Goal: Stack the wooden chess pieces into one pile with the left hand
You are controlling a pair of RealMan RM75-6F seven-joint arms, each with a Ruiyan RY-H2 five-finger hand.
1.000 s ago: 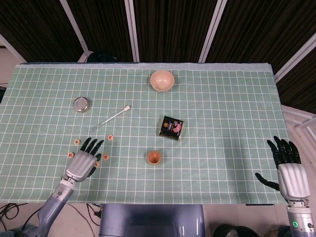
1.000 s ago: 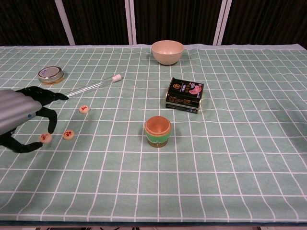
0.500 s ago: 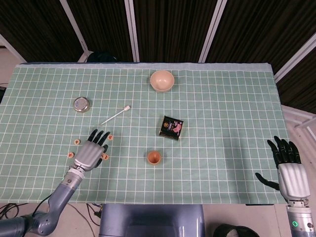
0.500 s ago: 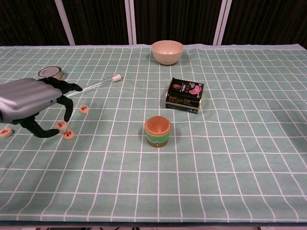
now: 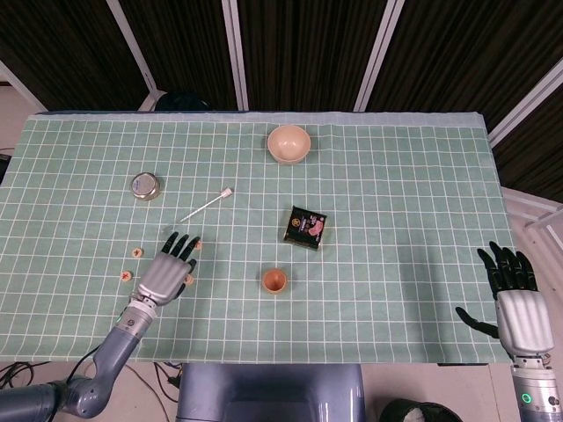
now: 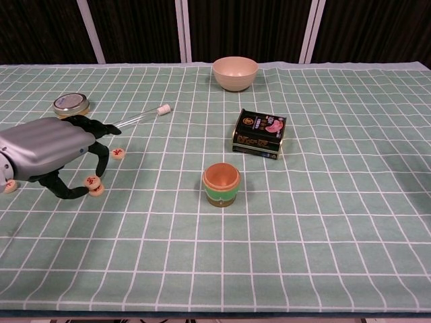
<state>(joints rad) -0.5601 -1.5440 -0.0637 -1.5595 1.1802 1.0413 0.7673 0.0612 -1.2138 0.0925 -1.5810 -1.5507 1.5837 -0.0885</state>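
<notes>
Several round wooden chess pieces with red marks lie at the table's front left. My left hand [image 6: 47,149] [image 5: 165,272] hovers low over them. It pinches one chess piece [image 6: 91,180] between thumb and a finger, just above and touching a second piece [image 6: 99,190] on the cloth. A third piece [image 6: 118,153] lies right of the fingertips, and a fourth piece [image 6: 8,186] lies behind the wrist at the left edge. In the head view two pieces [image 5: 136,253] [image 5: 127,275] show left of the hand. My right hand [image 5: 515,294] hangs with fingers spread, off the table's front right.
A green and orange cup [image 6: 221,184] stands mid-table. A black snack box [image 6: 259,133], a beige bowl [image 6: 235,72], a round tin [image 6: 71,103] and a thin white-tipped stick [image 6: 138,117] lie further back. The green checked cloth [image 6: 323,222] covers the table.
My left hand has moved right and slightly forward, carrying one chess piece from the left onto the piece nearer the cup. The right hand has stayed still.
</notes>
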